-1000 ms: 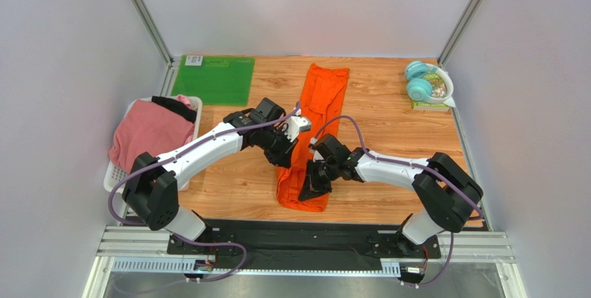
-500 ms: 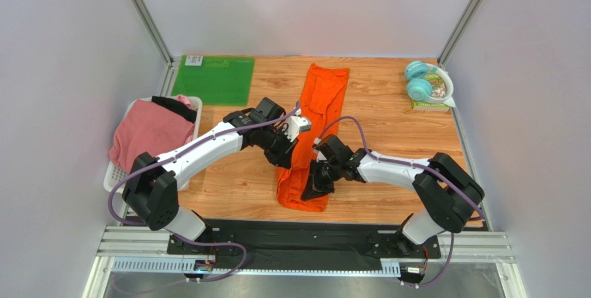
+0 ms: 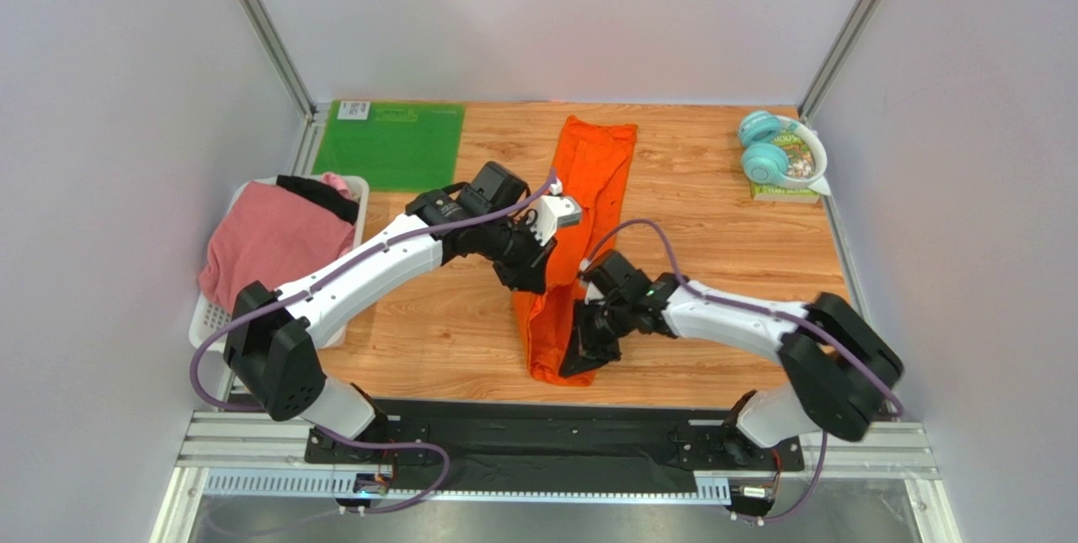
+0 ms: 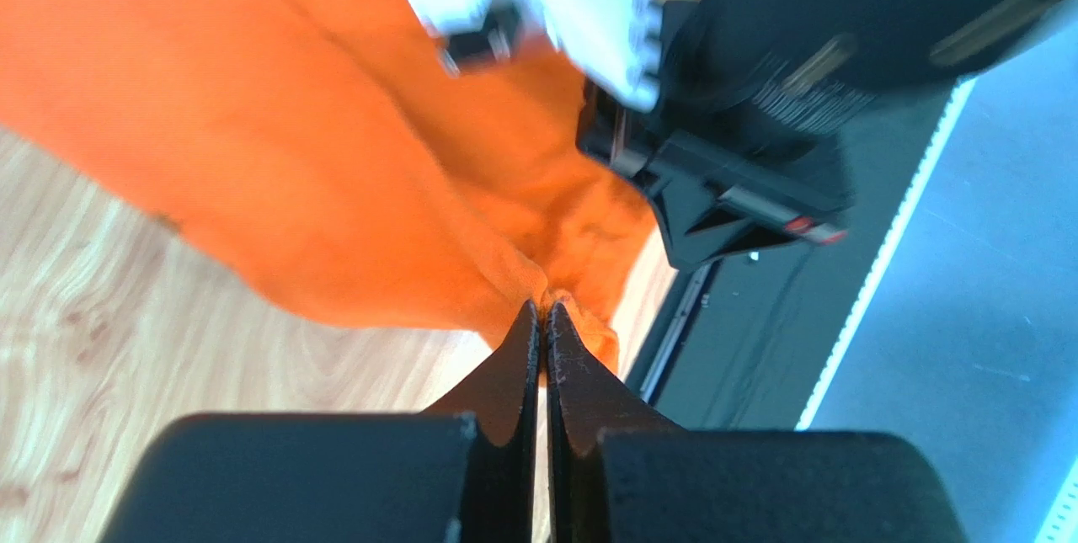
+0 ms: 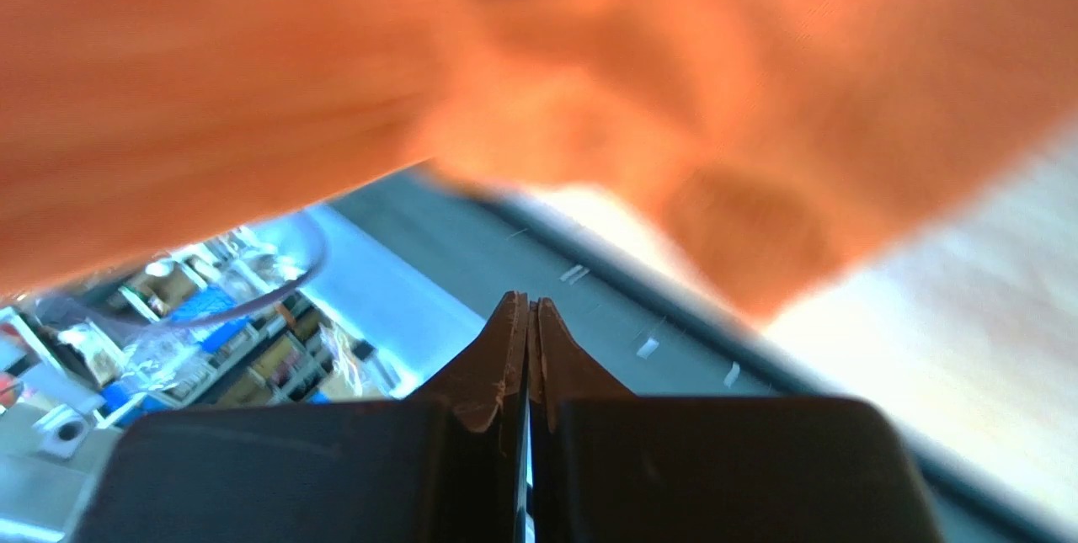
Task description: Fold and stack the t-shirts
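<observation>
The orange t-shirt (image 3: pixel 592 171) lies as a long folded strip down the middle of the table, its near end (image 3: pixel 553 335) raised and bunched. My left gripper (image 3: pixel 537 275) is shut on a pinch of that orange cloth (image 4: pixel 380 177), which gathers at the tips of the left gripper (image 4: pixel 545 306). My right gripper (image 3: pixel 580 359) is at the shirt's near end, by the table's front edge. In the right wrist view the right gripper (image 5: pixel 528 301) is shut with nothing showing between its tips, and blurred orange cloth (image 5: pixel 569 76) hangs just beyond. A pink t-shirt (image 3: pixel 272 240) and a black t-shirt (image 3: pixel 324 197) sit in the basket.
A white basket (image 3: pixel 208 316) stands at the left edge. A green mat (image 3: pixel 392 145) lies at the back left. Teal headphones (image 3: pixel 763 149) and a green patterned box are at the back right. The black base rail (image 3: pixel 557 436) runs along the near edge.
My left gripper moved right and up, pulling the shirt's near part with it. The near end has narrowed and shifted right. My right gripper slid slightly right and nearer.
</observation>
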You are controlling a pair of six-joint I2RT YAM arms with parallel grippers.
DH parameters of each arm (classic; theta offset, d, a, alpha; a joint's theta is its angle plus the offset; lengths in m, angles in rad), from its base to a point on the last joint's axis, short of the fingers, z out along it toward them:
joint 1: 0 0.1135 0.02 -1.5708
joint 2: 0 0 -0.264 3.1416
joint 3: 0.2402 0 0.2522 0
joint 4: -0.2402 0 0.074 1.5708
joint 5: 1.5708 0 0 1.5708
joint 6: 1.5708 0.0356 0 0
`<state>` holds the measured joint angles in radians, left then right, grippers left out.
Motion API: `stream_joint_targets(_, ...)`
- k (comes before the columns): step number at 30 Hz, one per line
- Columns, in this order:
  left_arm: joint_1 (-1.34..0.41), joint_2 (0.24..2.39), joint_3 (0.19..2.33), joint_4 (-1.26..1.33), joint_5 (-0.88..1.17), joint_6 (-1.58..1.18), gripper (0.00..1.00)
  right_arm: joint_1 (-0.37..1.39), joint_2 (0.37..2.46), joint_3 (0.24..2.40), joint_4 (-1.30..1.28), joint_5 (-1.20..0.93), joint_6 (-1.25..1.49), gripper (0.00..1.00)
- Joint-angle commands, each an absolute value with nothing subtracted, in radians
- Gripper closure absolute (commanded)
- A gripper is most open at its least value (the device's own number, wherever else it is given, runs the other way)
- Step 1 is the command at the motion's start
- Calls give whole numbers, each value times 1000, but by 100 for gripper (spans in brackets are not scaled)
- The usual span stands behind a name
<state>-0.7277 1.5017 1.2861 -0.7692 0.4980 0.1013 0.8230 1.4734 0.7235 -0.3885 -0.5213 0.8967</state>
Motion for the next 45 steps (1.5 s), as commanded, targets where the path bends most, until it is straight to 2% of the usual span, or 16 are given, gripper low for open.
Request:
stream_joint_targets(1,-797,1497,1307,-798,538,94,100,686,1201,877,-707,-459,789,100)
stream_joint_targets(3,-842,1505,1290,-799,540,95,100,522,1128,920,-796,-440,735,100)
stream_joint_targets(5,-874,1526,1270,-799,543,98,100,372,1140,931,-807,-454,680,100)
stream_joint_targets(9,-955,1577,1246,-807,554,118,100,275,1354,1023,-752,-405,603,100)
stream_joint_targets(11,-974,1606,1246,-810,555,123,100,252,1523,1086,-703,-425,606,100)
stream_joint_targets(17,-1017,1695,1270,-836,571,136,100,215,1940,1466,-666,-500,591,100)
stream_joint_targets(26,-1022,1753,1287,-825,577,146,100,178,2227,1935,-712,-646,660,100)
stream_joint_targets(33,-1038,1816,1319,-808,601,141,100,175,2451,2187,-721,-722,716,100)
stream_joint_targets(38,-1042,1833,1365,-810,588,146,100,172,2577,2250,-739,-704,712,100)
stream_joint_targets(45,-1042,1825,1437,-833,603,144,100,156,2631,2261,-730,-684,687,100)
